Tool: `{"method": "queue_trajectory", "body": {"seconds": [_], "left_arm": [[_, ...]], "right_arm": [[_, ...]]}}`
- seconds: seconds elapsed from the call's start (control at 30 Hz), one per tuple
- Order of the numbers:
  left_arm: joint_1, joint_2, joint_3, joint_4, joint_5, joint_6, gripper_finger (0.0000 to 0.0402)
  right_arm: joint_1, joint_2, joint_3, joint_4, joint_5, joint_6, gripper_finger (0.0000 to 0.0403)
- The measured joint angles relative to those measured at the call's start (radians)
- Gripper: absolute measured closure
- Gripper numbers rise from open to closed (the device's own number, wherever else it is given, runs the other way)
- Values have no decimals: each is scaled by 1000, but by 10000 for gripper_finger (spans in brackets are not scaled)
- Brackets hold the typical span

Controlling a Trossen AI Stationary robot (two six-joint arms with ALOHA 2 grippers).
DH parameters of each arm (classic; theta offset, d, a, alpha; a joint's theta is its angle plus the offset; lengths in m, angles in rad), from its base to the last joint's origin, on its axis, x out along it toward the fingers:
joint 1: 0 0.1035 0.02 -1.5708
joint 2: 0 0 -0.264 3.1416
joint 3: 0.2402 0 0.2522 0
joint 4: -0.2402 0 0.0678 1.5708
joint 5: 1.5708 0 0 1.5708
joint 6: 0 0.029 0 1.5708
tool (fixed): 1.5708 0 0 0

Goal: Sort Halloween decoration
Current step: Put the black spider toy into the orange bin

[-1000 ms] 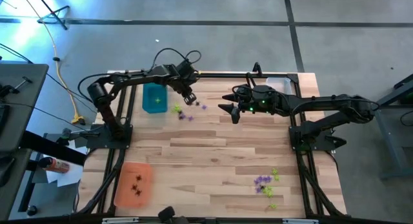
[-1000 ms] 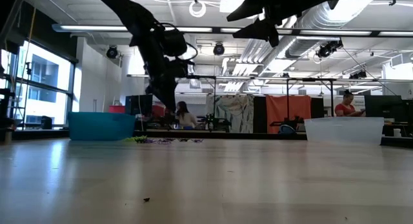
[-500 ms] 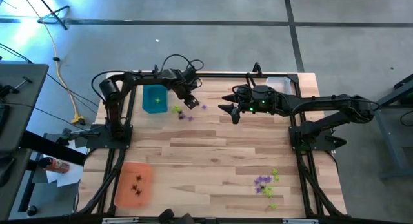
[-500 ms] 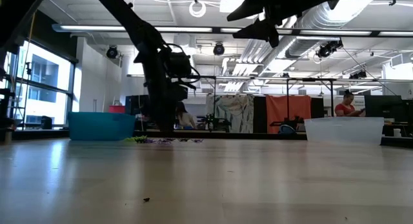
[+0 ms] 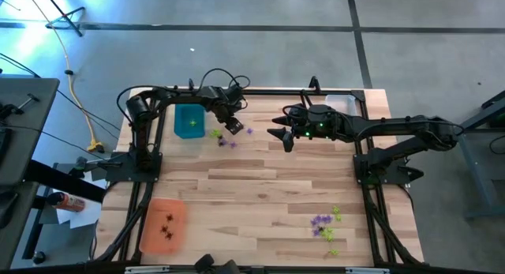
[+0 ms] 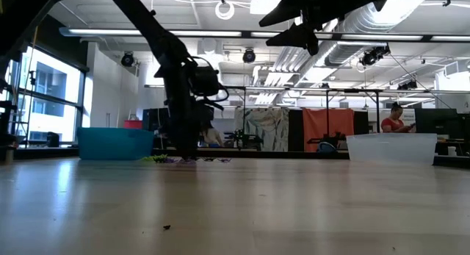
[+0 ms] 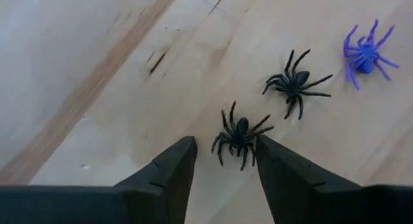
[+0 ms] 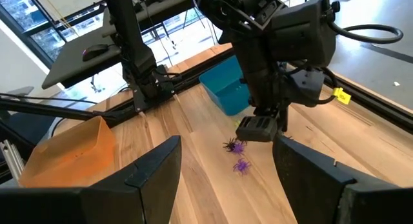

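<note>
The Halloween decoration shows as tiny plastic spiders. In the left wrist view a black spider lies on the wood between the fingers of my open left gripper. Another black spider and a purple one lie just beyond it. My left gripper points down at the table's far left, beside the teal tray. My right gripper hangs open and high above the far middle, holding nothing. My left gripper comes from above with one finger on each side of the black spider, which lies flat on the table. I cannot tell whether its fingers touch the spider's legs.
An orange tray with black spiders sits at the near left, and a clear tray at the far right. A heap of purple and green spiders lies near the right front. The table's middle is bare wood.
My left gripper has gone down from above the table to the wood by the spiders near the teal tray, and its arm has swung in with it. My right arm has kept still.
</note>
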Motion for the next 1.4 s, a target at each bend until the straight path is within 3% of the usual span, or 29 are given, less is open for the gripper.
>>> {"method": "queue_trajectory", "body": {"seconds": [0.3,0.53,0.9,1.03,1.23,1.4], "left_arm": [[-6,0,-23,9,-52,87,392],[-3,-50,-39,-10,-29,158,400],[17,-263,-37,8,13,252,401],[-2,-369,-37,4,123,282,401],[-117,-554,-44,78,234,252,401],[-263,-708,-161,355,218,140,401]], "right_arm": [[0,0,0,-1,0,0,163],[0,0,0,-13,0,0,163],[0,0,0,-19,1,-9,163],[0,0,0,-19,0,-11,163],[0,0,0,26,0,-37,163],[0,0,0,149,-68,-39,163]]}}
